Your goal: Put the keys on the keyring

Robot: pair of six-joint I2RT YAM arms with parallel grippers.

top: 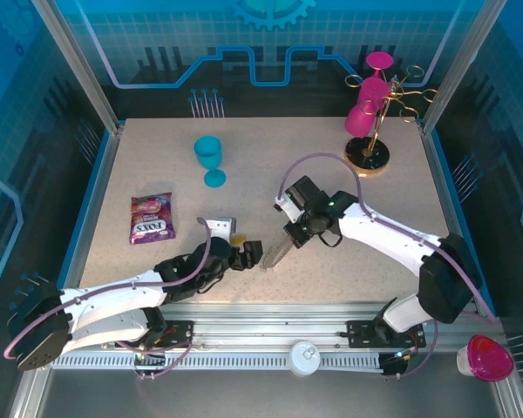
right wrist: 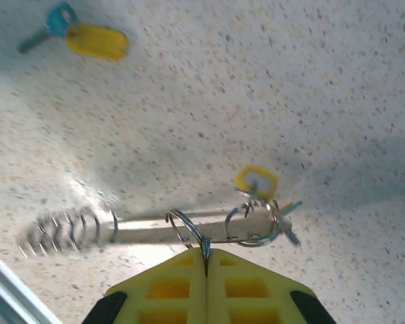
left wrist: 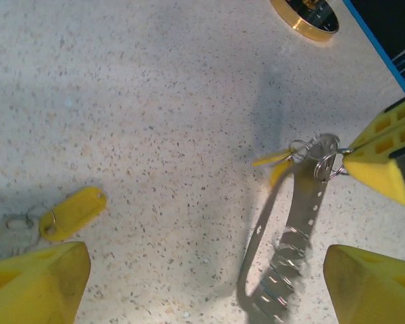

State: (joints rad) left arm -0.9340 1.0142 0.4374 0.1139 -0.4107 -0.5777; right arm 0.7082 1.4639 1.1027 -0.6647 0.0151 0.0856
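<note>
Right gripper (right wrist: 206, 253): I see its yellow fingers pressed flat together, pinching a thin metal ring of the keyring (right wrist: 189, 227) between the tips.
Left gripper (left wrist: 206, 270): I see the fingers spread wide with nothing between them, low over the table (left wrist: 155, 101), tips toward the keyring.
Keyring: in the top view it (top: 275, 252) hangs slanted from the right gripper (top: 289, 233), its lower end just beside the left gripper (top: 248, 254). In the left wrist view the grey strap (left wrist: 290, 236) runs down from a cluster of rings at the right finger. I cannot tell whether its low end touches the table; that end is blurred.
Tag on keyring: a small yellow tag (right wrist: 256, 182) sits at the ring cluster, with slim key-like pieces just beside it. They are too small for me to make out.
Loose key: it lies flat on the table with a yellow tag, left of the keyring and apart from it (left wrist: 71, 214). In the top view it (top: 225, 228) is just beyond the left gripper. The right wrist view shows it well apart from the keyring (right wrist: 94, 40).
Goblet (top: 211, 158): blue, upright, far half of the table.
Candy bag (top: 151, 218): flat, left side.
Stand (top: 373, 117): gold, far right corner, pink cups on it.
</note>
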